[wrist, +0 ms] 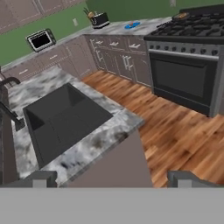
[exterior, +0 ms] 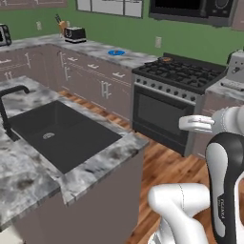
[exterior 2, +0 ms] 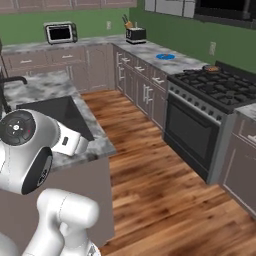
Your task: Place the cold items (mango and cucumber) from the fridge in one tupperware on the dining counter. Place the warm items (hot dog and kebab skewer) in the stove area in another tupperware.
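hovering short of the black sink [wrist: 65, 120], the gripper [wrist: 111, 178] is spread wide and holds nothing. the stove [exterior: 178, 74] stands across the wooden floor [exterior 2: 160, 185], a blue plate [exterior: 116, 52] on the worktop [exterior: 95, 47] beside it.

The counter [exterior: 102, 164] looked like polished grey marble, its sink [exterior: 62, 133] matt black. The floor [exterior 2: 150, 185] showed glossy wood planks; the stove area [exterior: 171, 95] had brushed steel.

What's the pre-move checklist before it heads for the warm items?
1. Gripper open and empty: ok.
2. Stove in view: ok.
3. Wood floor between sink island and stove free of obstacles: ok.
4. Warm item located: cannot tell; something small and orange sits at the stove's back left corner, too small to identify.
5. Tupperware located: not ok; only a flat blue plate shows on the counter.
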Available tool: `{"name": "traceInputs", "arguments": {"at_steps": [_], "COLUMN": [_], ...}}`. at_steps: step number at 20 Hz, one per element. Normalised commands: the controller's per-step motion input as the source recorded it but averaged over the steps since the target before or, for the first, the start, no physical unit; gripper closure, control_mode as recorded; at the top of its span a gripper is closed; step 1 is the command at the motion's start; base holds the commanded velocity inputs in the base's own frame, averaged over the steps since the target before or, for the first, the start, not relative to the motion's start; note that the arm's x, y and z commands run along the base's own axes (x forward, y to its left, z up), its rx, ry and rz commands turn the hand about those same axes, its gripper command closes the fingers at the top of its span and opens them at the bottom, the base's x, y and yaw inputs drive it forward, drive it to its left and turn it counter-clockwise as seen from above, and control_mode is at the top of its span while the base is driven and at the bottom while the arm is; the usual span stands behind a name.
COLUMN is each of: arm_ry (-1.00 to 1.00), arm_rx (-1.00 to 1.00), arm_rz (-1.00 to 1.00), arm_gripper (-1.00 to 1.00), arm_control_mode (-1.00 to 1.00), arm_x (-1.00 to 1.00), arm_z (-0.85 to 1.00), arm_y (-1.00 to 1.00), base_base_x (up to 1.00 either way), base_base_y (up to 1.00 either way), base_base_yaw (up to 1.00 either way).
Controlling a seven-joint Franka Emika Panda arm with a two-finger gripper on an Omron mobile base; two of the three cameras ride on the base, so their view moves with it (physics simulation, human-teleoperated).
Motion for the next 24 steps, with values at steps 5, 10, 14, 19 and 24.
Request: {"name": "traceInputs", "arguments": {"at_steps": [5, 10, 14, 19, 24], "arm_ry": [0.00, 0.00, 0.00, 0.00, 0.00], "arm_rx": [0.00, 0.00, 0.00, 0.00, 0.00], "arm_rz": [0.00, 0.00, 0.00, 0.00, 0.00], "arm_gripper": [-1.00, -1.00, -1.00, -1.00, -1.00], "arm_control_mode": [1.00, 1.00, 1.00, 1.00, 1.00], "arm_x": [0.00, 0.00, 0.00, 0.00, 0.00], "arm_z": [0.00, 0.00, 0.00, 0.00, 0.00], "arm_y": [0.00, 0.00, 0.00, 0.00, 0.00], "base_base_x": [-1.00, -0.70, 0.55, 0.93, 0.41], "base_base_y": [-0.35, -0.25, -0.77, -0.86, -0.97], "base_base_yaw": [-0.16, 0.01, 0.56, 0.34, 0.30]}}
